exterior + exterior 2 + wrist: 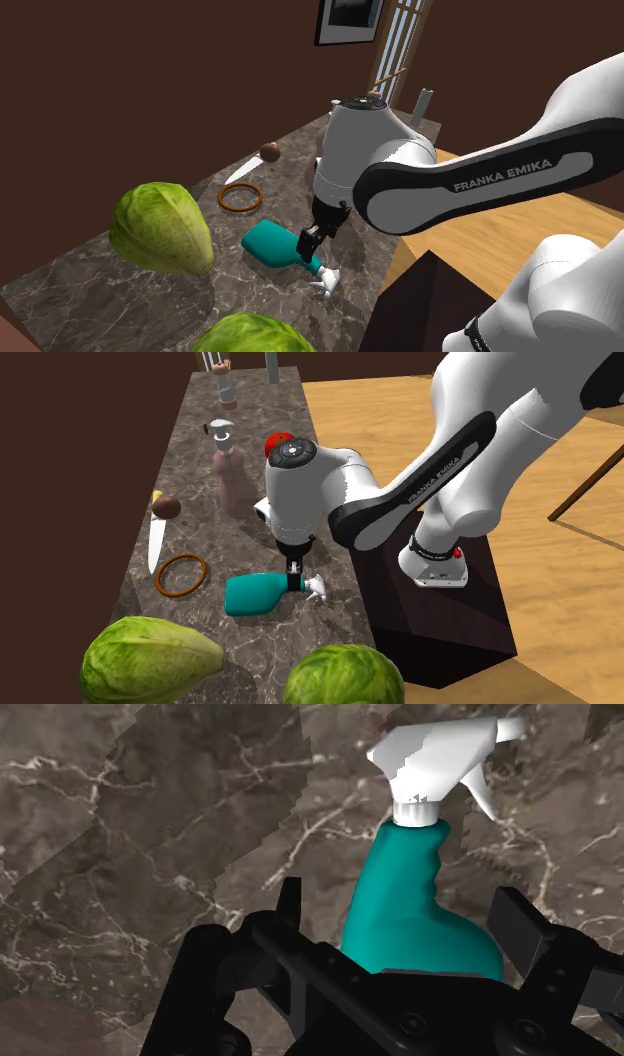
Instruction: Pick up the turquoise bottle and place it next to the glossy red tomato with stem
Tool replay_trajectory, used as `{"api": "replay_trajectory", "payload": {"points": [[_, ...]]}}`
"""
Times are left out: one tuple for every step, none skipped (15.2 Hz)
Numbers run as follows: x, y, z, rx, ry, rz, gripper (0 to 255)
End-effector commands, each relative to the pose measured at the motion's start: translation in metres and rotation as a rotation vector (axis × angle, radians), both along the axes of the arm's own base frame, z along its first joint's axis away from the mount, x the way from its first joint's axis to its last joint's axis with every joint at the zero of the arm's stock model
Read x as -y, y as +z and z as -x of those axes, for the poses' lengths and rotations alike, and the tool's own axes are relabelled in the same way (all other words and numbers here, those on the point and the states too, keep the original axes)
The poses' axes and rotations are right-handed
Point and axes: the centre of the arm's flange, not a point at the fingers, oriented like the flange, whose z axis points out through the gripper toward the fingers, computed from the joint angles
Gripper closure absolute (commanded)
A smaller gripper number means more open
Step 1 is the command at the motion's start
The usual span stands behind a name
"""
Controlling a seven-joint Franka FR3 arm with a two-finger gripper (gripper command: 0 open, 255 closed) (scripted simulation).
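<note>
A turquoise spray bottle [268, 244] [252, 593] [410, 904] with a white trigger head [435, 759] lies on its side on the dark marble counter [100, 275]. My black gripper [311, 243] [294, 579] [405, 919] hangs low over it, near where the body narrows to the neck. It is open: the fingers [290, 904] stand apart on either side of the bottle, and the one nearer the middle of the wrist view is clear of it. The red tomato [280, 440] sits farther back near the counter's edge, partly hidden by my wrist.
Two green cabbages [150, 657] [340, 677] sit at the counter's near end. An orange ring [181, 573] and a knife [156, 537] lie beside the bottle. A pinkish pump bottle [230, 477] stands behind my hand. Wooden floor [560, 602] lies beyond the counter's edge.
</note>
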Motion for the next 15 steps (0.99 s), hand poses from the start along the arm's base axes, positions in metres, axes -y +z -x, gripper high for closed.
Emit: {"api": "replay_trajectory", "payload": {"points": [[-0.011,-0.011,-0.001,0.011,0.008,0.0,0],[-0.011,-0.017,-0.001,0.011,0.008,0.0,0],[-0.011,-0.022,-0.002,0.011,0.008,0.0,0],[-0.011,-0.027,-0.002,0.011,0.008,0.0,0],[-0.011,-0.032,-0.002,0.011,0.008,0.0,0],[-0.011,-0.038,-0.002,0.011,0.008,0.0,0],[-0.011,-0.043,-0.003,0.011,0.008,0.0,0],[-0.011,-0.046,-0.003,0.011,0.008,0.0,0],[-0.011,-0.046,-0.003,0.011,0.008,0.0,0],[-0.011,-0.046,-0.003,0.011,0.008,0.0,0],[-0.011,-0.046,-0.003,0.011,0.008,0.0,0],[-0.011,-0.046,-0.003,0.011,0.008,0.0,0],[-0.011,-0.046,-0.003,0.011,0.008,0.0,0],[-0.011,-0.046,-0.003,0.011,0.008,0.0,0],[-0.011,-0.046,-0.003,0.01,0.008,0.0,0]]}}
